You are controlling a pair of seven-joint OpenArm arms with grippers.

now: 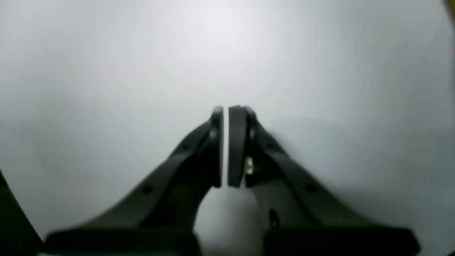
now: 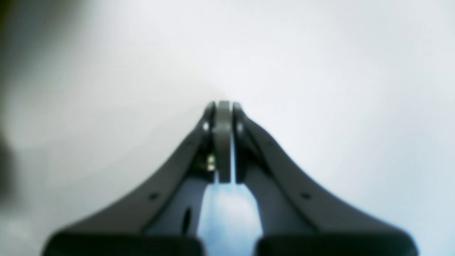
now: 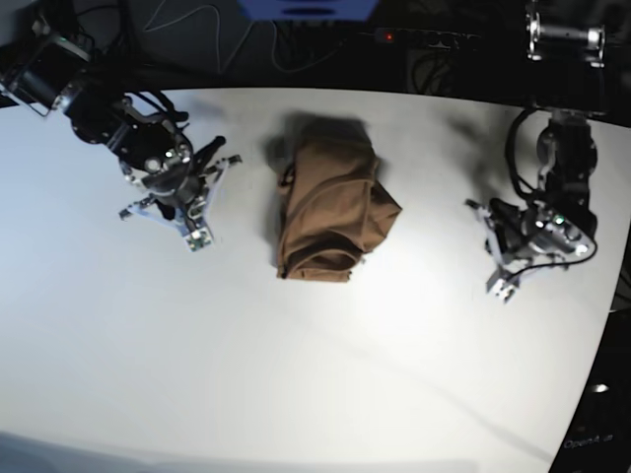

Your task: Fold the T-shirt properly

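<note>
- The left gripper has its jaws pressed together on nothing, with only bare white table under it.
- The right gripper is likewise closed and empty, over bare tabletop.
- In the base view both arms sit well apart from the T-shirt, one on each side.
- The T-shirt lies near the table's middle as a compact, somewhat lumpy brown bundle; folding looks largely done, though its edges appear uneven and may need tidying.
</note>
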